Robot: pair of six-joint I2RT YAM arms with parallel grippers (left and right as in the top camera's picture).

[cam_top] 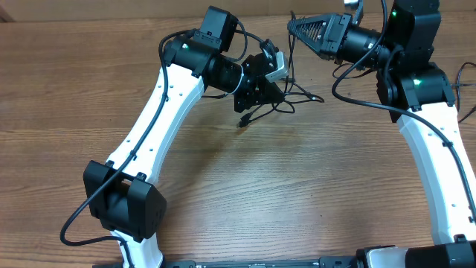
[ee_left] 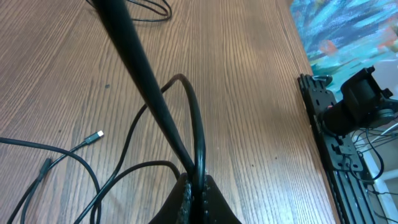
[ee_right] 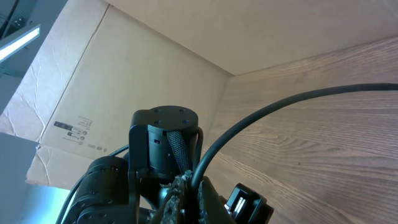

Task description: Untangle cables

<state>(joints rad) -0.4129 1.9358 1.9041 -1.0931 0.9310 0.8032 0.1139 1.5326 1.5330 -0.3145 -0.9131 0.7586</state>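
Clamping a strand of the cables [cam_top: 291, 95] each: left gripper [ee_left: 196, 198] & right gripper [ee_right: 189, 194], both closed on cord. Hung tangled above wood tabletop [cam_top: 223, 186], partly hidden under left wrist; silvery tip [ee_left: 96, 135] apart. Stood behind: cardboard box [ee_right: 124, 74] w/ label [ee_right: 73, 132], print too small to read.

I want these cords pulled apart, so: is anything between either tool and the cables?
Nothing visible does. The left tool and the right tool are each shut directly on the cables.
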